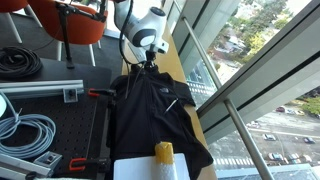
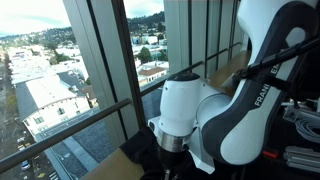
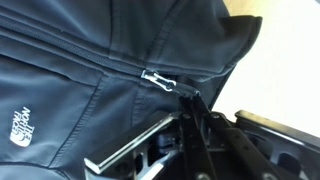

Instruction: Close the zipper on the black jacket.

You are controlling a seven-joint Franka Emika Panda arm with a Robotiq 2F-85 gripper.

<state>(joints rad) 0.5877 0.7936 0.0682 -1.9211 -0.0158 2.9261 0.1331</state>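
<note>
The black jacket (image 1: 150, 110) lies flat on a wooden table, collar toward the robot. In the wrist view the jacket (image 3: 70, 100) fills the left side, with its white chest logo at the lower left. The zipper (image 3: 100, 62) runs as a thin seam from the left to a silver pull (image 3: 158, 79). My gripper (image 3: 190, 97) has its fingers pressed together at the end of that pull, near the collar. In an exterior view the gripper (image 1: 147, 62) stands over the jacket's collar end. The jacket (image 2: 140, 160) shows only as a dark patch under the arm.
The wooden table (image 1: 185, 70) runs along a glass window wall. A yellow object (image 1: 163, 152) and a white box (image 1: 135, 170) sit at the jacket's hem end. Coiled cables (image 1: 25, 130) and a silver rail frame (image 1: 95, 125) lie beside the table.
</note>
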